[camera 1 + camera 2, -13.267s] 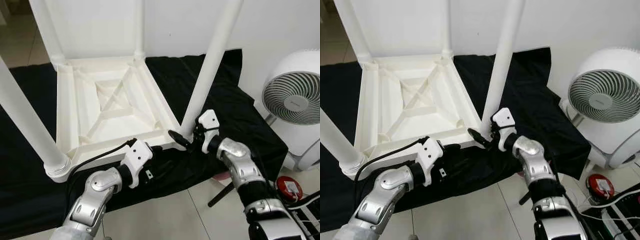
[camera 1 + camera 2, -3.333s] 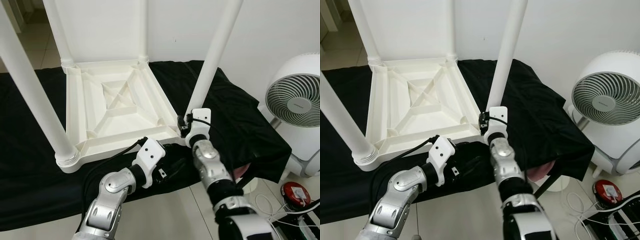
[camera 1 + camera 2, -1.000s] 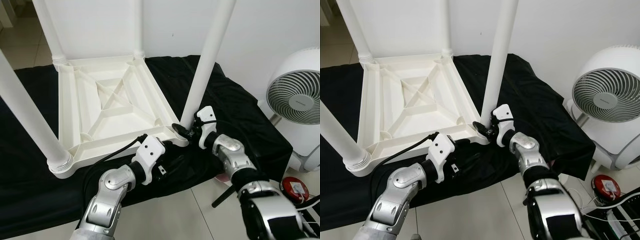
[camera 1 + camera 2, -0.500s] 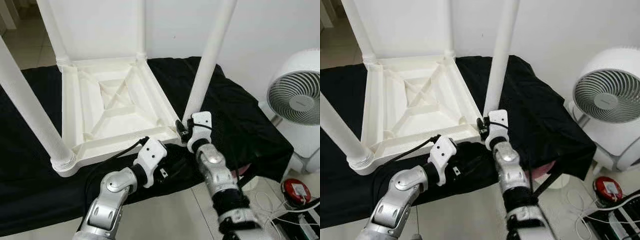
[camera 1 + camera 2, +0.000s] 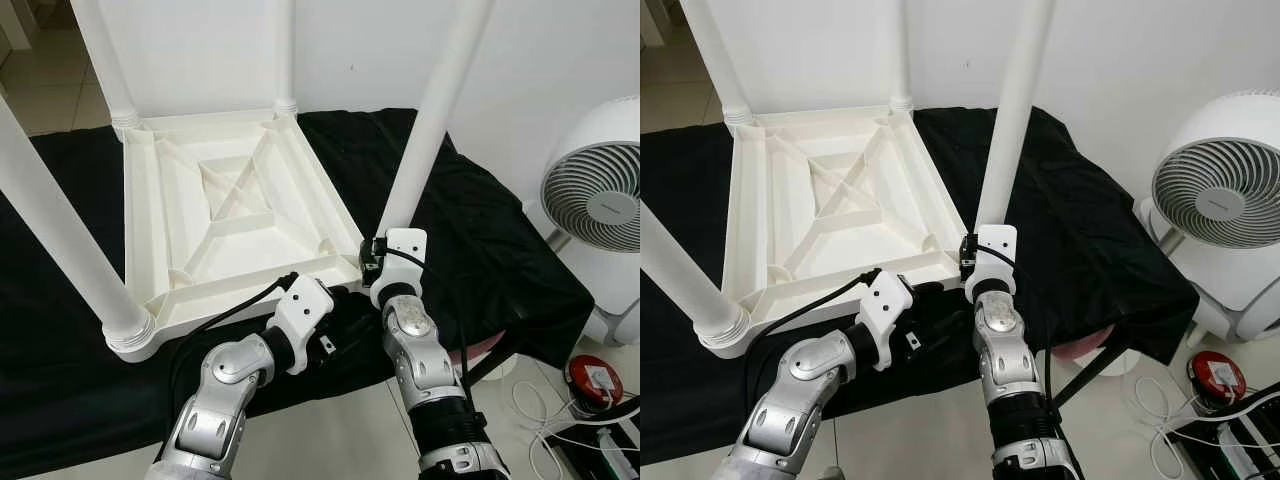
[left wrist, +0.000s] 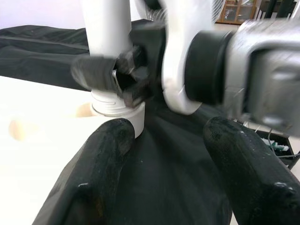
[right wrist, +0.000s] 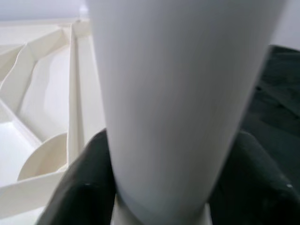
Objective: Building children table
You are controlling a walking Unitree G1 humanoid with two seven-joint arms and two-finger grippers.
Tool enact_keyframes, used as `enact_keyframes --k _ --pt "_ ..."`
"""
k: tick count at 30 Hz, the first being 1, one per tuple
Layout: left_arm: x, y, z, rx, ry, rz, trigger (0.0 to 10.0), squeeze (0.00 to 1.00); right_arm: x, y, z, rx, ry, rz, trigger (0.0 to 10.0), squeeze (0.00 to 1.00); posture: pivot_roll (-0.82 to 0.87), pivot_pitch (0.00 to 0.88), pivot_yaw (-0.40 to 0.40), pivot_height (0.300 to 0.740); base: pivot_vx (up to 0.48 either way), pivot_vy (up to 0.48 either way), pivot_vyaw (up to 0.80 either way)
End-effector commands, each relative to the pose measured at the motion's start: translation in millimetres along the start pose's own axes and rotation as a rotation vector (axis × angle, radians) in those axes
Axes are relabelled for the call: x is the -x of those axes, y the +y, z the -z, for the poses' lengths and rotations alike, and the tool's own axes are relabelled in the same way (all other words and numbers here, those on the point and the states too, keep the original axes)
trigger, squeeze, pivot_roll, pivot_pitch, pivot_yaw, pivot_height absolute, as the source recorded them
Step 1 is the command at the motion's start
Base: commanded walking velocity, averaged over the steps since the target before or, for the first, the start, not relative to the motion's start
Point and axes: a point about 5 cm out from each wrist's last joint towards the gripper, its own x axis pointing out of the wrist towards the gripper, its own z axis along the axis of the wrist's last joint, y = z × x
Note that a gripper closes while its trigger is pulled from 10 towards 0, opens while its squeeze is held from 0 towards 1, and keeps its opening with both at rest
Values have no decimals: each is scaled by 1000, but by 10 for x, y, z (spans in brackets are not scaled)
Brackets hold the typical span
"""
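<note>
An upturned white children's table lies at centre frame on a worktop draped in black cloth, its four legs pointing up. The right gripper is clenched around the near right leg just above its socket at the table's lower right corner, a black finger showing on either side of the white tube in the right wrist view. The left gripper hovers just beside that same corner, its jaws released and holding nothing, over the black cloth. A white fan stands at the right edge of the frame.

The leg appears to be in the course of being seated or tightened. The risk from here is a slip: the smooth round tube could turn inside the grip without tightening, or a sideways push could tilt the leg in its socket and drag the light table across the loose cloth, since the left gripper is not bracing the frame.
</note>
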Motion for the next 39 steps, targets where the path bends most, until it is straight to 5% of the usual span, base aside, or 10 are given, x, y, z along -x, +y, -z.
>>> enact_keyframes --k 1,11,12,27,28,29,30,37,38,39 --pt "-9 36 1 9 -2 -98 10000 0 18 -49 -40 -13 -26 14 10000 1000 3 0 -64 740 0 0 0" --pt "-20 36 0 9 -3 -97 10000 0 93 -54 -226 -66 -146 -49 10000 1000 -1 0 -63 740 0 0 0" --pt "-19 35 0 9 -3 -97 10000 0 133 -71 -261 -69 -177 -62 10000 0 -3 0 -63 740 0 0 0" --pt "42 40 10 4 10 -95 10000 0 554 -315 -249 19 -228 -153 10000 0 -10 3 -61 740 0 0 0" --pt "45 63 0 -6 12 -94 10000 0 594 -356 -219 14 -213 -162 3176 0 -14 6 -55 740 0 0 0" --pt "45 63 0 -6 12 -94 10000 0 594 -356 -219 14 -213 -162 3176 0 -14 6 -55 740 0 0 0" --pt "47 83 -9 -13 12 -93 10000 0 625 -380 -200 16 -203 -174 0 0 -15 6 -54 740 0 0 0" --pt "85 138 -24 -42 20 -84 10000 0 685 -333 -121 22 -160 -280 0 0 -11 5 -56 740 0 0 0" --pt "100 149 -32 -50 21 -87 10000 0 686 -298 -78 33 -129 -328 3451 0 -4 6 -61 740 0 0 0" --pt "100 149 -32 -50 21 -87 10000 0 686 -298 -78 33 -129 -328 3451 0 -4 6 -61 740 0 0 0"
